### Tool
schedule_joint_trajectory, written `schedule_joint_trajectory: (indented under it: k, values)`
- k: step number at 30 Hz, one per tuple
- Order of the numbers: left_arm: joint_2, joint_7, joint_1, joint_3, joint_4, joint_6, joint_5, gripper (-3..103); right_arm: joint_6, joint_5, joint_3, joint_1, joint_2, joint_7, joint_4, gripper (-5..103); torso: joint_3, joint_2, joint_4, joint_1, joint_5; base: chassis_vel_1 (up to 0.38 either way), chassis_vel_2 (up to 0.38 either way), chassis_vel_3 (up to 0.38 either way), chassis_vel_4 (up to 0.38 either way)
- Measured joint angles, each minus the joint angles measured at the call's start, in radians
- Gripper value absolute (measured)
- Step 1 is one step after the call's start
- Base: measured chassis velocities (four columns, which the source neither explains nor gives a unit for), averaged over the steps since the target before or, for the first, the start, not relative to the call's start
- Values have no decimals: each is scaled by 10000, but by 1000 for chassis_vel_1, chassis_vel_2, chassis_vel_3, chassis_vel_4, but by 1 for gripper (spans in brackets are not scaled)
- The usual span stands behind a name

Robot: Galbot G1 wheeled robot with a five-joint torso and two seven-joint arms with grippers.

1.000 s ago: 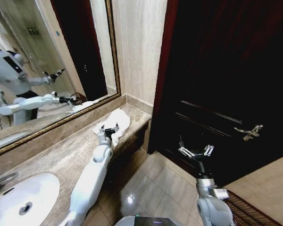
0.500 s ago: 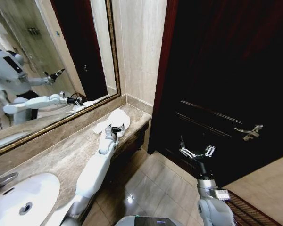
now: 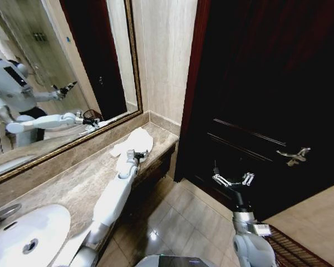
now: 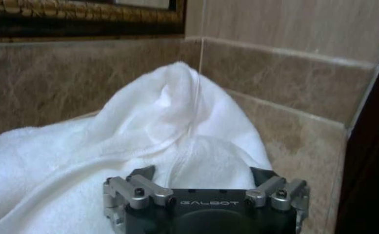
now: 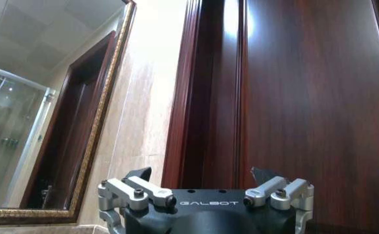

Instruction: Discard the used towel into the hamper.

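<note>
The used towel (image 3: 136, 139) is white and lies crumpled at the far end of the marble counter (image 3: 72, 183), in the corner by the wall. My left arm stretches along the counter, and my left gripper (image 3: 137, 154) sits at the towel's near edge. In the left wrist view the towel (image 4: 169, 126) rises in a fold just ahead of the left gripper (image 4: 202, 171), which is open with the cloth between its spread fingers. My right gripper (image 3: 232, 179) hangs open in front of the dark door. The hamper (image 3: 294, 249) shows as a reddish-brown woven edge at the lower right.
A dark wooden door (image 3: 267, 100) with a metal handle (image 3: 294, 156) fills the right side. A gold-framed mirror (image 3: 55, 83) backs the counter, and a white sink (image 3: 22, 236) sits at its near end. Glossy tiled floor (image 3: 178, 222) lies between counter and door.
My left arm has reached farther along the counter and lower, bringing its gripper closer into the towel's near edge. The right arm has stayed put.
</note>
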Motion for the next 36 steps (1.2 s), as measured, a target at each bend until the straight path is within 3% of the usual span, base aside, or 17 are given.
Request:
schedule_joint_trajectory:
  k: [4,7,11,13,16,19,26,28,29,32,36]
  values:
    - [-18,165,55,-63,26,-354,48,92,3,2,-12,-1,18,-1,0,100,0,0,0,0,0,0,0,0,0]
    - [-11,375,174,-166,20,-607,64,80,6,-11,-47,1,43,-14,-1,100,0,0,0,0,0,0,0,0,0]
    - [32,635,334,-257,-81,-643,-42,68,11,7,-48,-2,51,-7,38,100,0,0,0,0,0,0,0,0,0]
    - [47,690,378,-271,-95,-643,-80,68,11,28,-44,-16,50,-3,57,100,0,0,0,0,0,0,0,0,0]
    - [61,798,458,-297,-102,-713,-111,56,11,48,-39,-31,42,0,93,100,0,0,0,0,0,0,0,0,0]
    - [61,813,479,-302,-102,-779,-111,52,11,51,-42,-35,37,0,110,100,0,0,0,0,0,0,0,0,0]
    - [74,852,556,-343,-126,-947,-110,29,21,61,-56,-48,9,-1,141,100,0,0,-1,0,-1,0,0,0,0]
    - [77,860,568,-351,-136,-966,-110,29,26,61,-58,-47,9,-1,141,100,0,0,-1,0,0,0,0,0,0]
    - [80,868,588,-361,-155,-1003,-112,22,33,61,-63,-46,9,-1,140,100,0,0,-1,0,-1,0,0,0,0]
    - [83,868,611,-366,-156,-1174,-115,18,44,61,-70,-40,12,-6,127,100,0,0,-1,0,-1,0,0,0,0]
    - [93,904,707,-403,-173,-1489,-128,3,88,61,-74,-68,20,-113,115,100,0,0,-1,0,-1,0,0,0,0]
